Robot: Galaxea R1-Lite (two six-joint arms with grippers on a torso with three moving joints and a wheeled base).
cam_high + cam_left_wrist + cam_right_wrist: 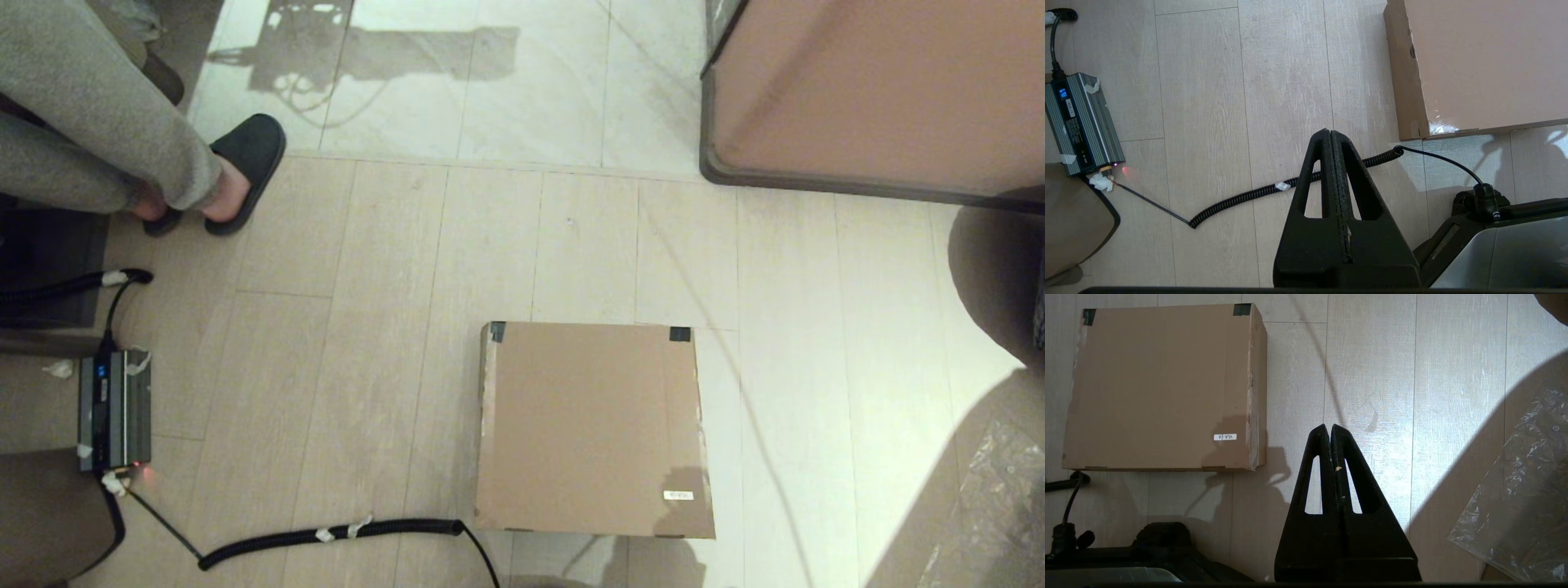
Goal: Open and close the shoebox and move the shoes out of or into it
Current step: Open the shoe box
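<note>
The brown cardboard shoebox (592, 429) lies on the wooden floor with its lid down flat, black tape at its two far corners and a small white label near its front right corner. It also shows as the shoebox (1482, 65) in the left wrist view and the shoebox (1161, 388) in the right wrist view. No shoes are in view. My left gripper (1330, 131) hangs shut and empty above the floor, left of the box. My right gripper (1329, 426) hangs shut and empty to the box's right. Neither arm shows in the head view.
A coiled black cable (326, 535) runs along the floor from a grey power unit (114, 408) at the left to the box's front. A seated person's feet in dark slippers (241, 171) are at the far left. A pinkish-brown panel (882, 90) stands far right. Clear plastic sheet (1519, 490) lies at right.
</note>
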